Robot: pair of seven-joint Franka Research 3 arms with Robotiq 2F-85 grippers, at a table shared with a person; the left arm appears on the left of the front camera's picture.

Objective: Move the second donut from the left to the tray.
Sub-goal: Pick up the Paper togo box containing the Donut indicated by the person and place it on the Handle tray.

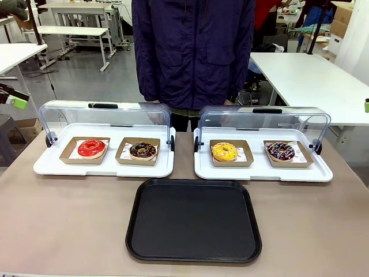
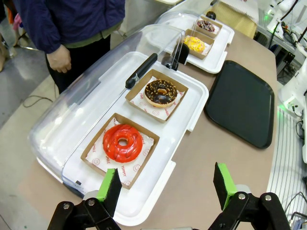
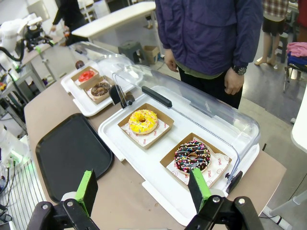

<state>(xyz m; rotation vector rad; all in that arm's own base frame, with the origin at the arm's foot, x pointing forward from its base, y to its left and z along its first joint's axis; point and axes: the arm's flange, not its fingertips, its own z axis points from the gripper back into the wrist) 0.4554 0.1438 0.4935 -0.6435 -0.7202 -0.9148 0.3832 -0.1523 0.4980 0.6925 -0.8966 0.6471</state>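
The chocolate donut (image 1: pixel 142 150) sits in the left white tray (image 1: pixel 104 171), beyond the black tray (image 1: pixel 193 222) on the desk (image 1: pixel 69 219); left claw (image 2: pixel 168 184) and right claw (image 3: pixel 143 184) both spread apart

Your left pincer (image 2: pixel 167 187) and right pincer (image 3: pixel 143 189) are both black, with green pads (image 2: pixel 109 188) and silver screws (image 2: pixel 238 196) at the linkage joints. The person (image 1: pixel 193 86) wears a dark navy jacket (image 1: pixel 173 40) and a black wristwatch (image 3: pixel 238 70).
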